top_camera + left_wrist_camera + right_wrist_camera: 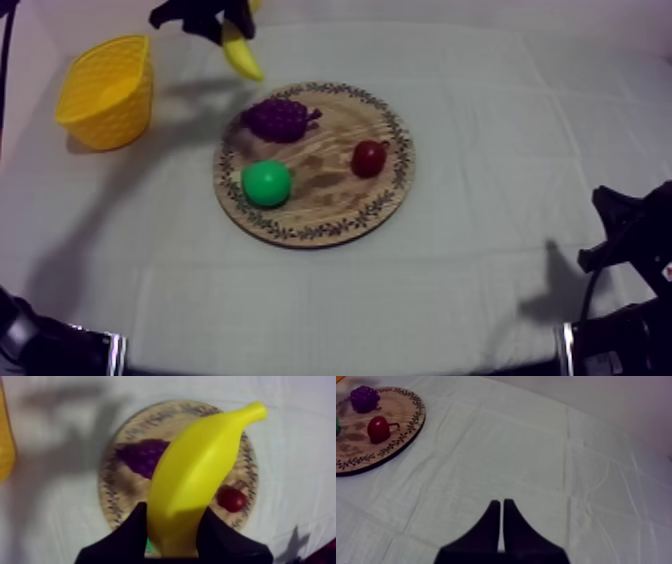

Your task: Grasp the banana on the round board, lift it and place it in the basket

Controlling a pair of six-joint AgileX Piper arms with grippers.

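Observation:
My left gripper (222, 22) is shut on the yellow banana (242, 55) and holds it in the air behind the round wooden board (390, 205), to the right of the yellow basket (105, 90). In the left wrist view the banana (200, 476) sits between my fingers (130, 536), high over the board (112, 501). My right gripper (502, 507) is shut on nothing, its fingers together over bare cloth beside the board (401, 436); the right arm (625, 250) rests at the table's right edge.
On the board lie purple grapes (277, 118), a green round fruit (266, 183) and a small red fruit (369, 158). The basket's edge (5, 446) shows beside the board in the left wrist view. Grey-white cloth covers the table.

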